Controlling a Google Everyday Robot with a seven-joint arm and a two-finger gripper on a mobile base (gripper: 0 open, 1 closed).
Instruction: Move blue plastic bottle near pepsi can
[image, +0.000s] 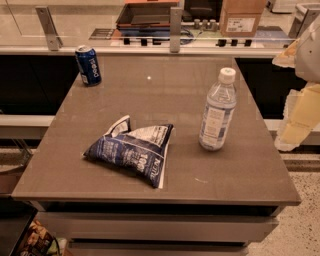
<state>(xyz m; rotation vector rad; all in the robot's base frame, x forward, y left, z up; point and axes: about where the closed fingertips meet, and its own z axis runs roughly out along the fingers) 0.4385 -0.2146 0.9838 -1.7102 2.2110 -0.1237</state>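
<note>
The blue plastic bottle (218, 110) stands upright on the right half of the grey table (150, 90); it is clear, with a white cap and a pale label. The pepsi can (88, 65) stands upright at the table's far left corner, far from the bottle. My gripper (296, 122) shows as pale cream parts at the right edge of the camera view, off the table's right side. It is to the right of the bottle, apart from it, and holds nothing that I can see.
A dark blue-and-white snack bag (132, 152) lies crumpled in the middle front of the table, between the bottle and the can. Behind the table runs a counter ledge with metal posts (175, 30) and a cardboard box (242, 17).
</note>
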